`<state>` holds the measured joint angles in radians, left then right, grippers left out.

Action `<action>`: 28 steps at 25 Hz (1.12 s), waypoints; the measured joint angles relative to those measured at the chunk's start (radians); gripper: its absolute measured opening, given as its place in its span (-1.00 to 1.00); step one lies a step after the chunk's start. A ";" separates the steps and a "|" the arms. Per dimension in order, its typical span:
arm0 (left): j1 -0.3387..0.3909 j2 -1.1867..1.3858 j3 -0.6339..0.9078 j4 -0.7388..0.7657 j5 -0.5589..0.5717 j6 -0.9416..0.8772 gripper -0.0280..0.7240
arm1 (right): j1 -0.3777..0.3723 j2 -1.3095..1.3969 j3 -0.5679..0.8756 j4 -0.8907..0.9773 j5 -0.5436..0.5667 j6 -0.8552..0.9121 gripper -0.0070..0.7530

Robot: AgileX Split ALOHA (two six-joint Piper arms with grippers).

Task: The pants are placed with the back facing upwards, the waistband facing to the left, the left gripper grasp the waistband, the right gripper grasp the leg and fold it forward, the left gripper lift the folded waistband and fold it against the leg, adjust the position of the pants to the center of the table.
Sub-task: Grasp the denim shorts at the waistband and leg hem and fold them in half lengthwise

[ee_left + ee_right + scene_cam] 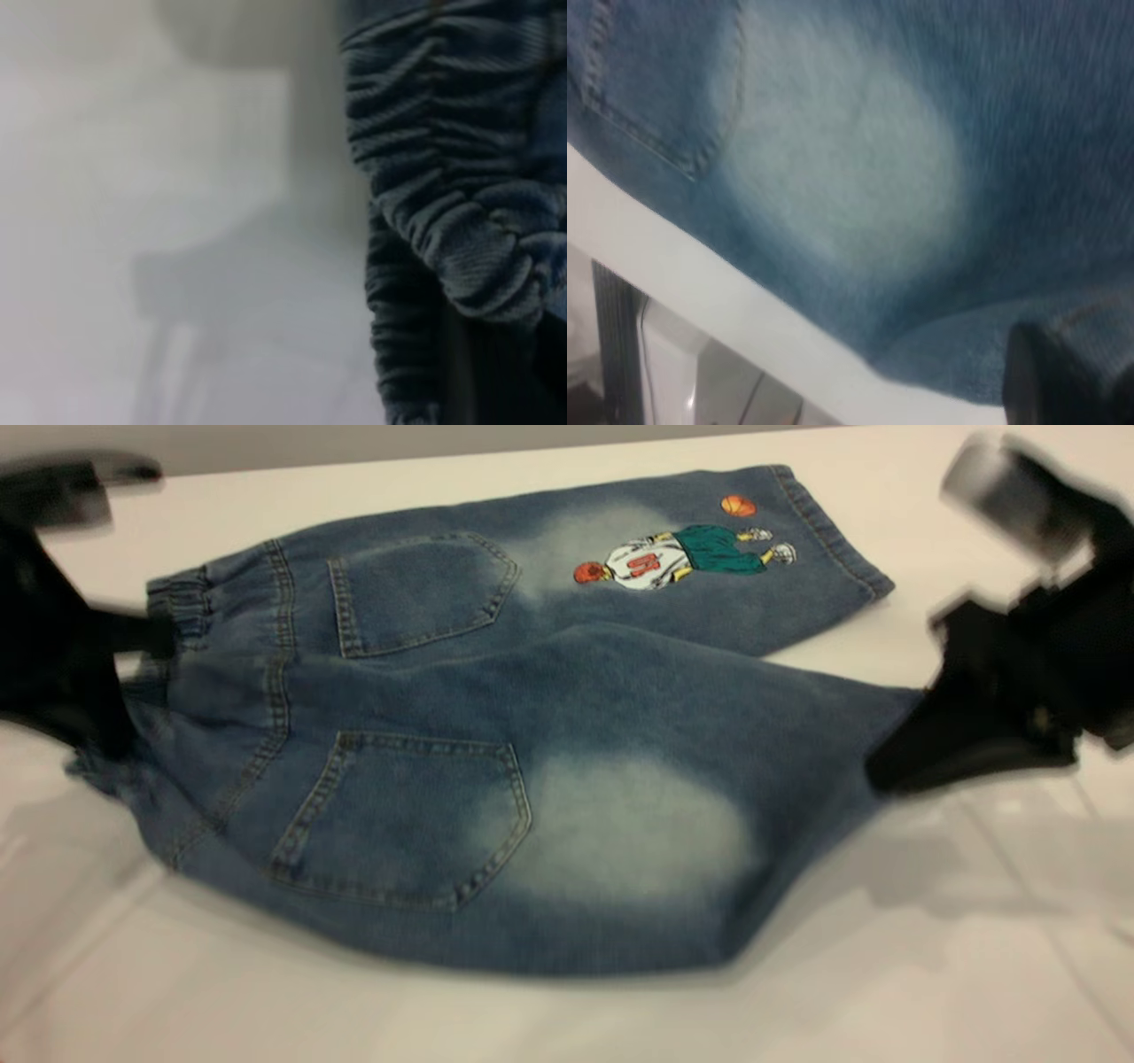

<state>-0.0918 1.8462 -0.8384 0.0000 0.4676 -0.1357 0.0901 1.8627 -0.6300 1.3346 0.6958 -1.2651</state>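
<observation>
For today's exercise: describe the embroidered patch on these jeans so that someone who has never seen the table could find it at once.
Start with the blue denim pants spread over the white table, waistband at the left. Follow the far leg toward its hem at the right: the basketball-player patch sits just short of that hem. It is the only multicoloured figure on the denim, with a white jersey, green shorts and an orange ball beside it; the near leg carries only a pale faded spot.

Both grippers [895,766] blurred; fingers hidden
</observation>
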 joint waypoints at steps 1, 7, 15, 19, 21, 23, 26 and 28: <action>0.000 -0.019 -0.018 0.000 0.033 0.011 -0.73 | 0.000 -0.026 -0.011 -0.009 0.000 0.013 -0.94; -0.001 -0.045 -0.138 0.000 0.153 0.052 -0.73 | 0.000 -0.128 -0.102 -0.070 0.001 0.104 -0.94; -0.001 -0.042 -0.278 0.000 0.163 0.052 -0.73 | 0.000 -0.127 -0.242 -0.112 -0.080 0.159 -0.94; -0.001 -0.023 -0.343 0.000 0.160 0.056 -0.73 | 0.000 -0.104 -0.297 -0.112 -0.130 0.159 -0.93; -0.001 -0.004 -0.376 0.000 0.160 0.069 -0.73 | 0.000 -0.079 -0.329 -0.115 -0.131 0.159 -0.93; -0.001 0.021 -0.410 0.000 0.159 0.078 -0.73 | 0.000 -0.046 -0.369 -0.127 -0.131 0.159 -0.93; -0.001 0.062 -0.462 0.000 0.156 0.078 -0.73 | 0.000 0.004 -0.438 -0.140 -0.136 0.158 -0.93; -0.001 0.090 -0.498 0.000 0.152 0.078 -0.73 | 0.000 0.040 -0.480 -0.164 -0.139 0.158 -0.93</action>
<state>-0.0927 1.9363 -1.3360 0.0000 0.6196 -0.0578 0.0901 1.9024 -1.1102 1.1707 0.5571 -1.1075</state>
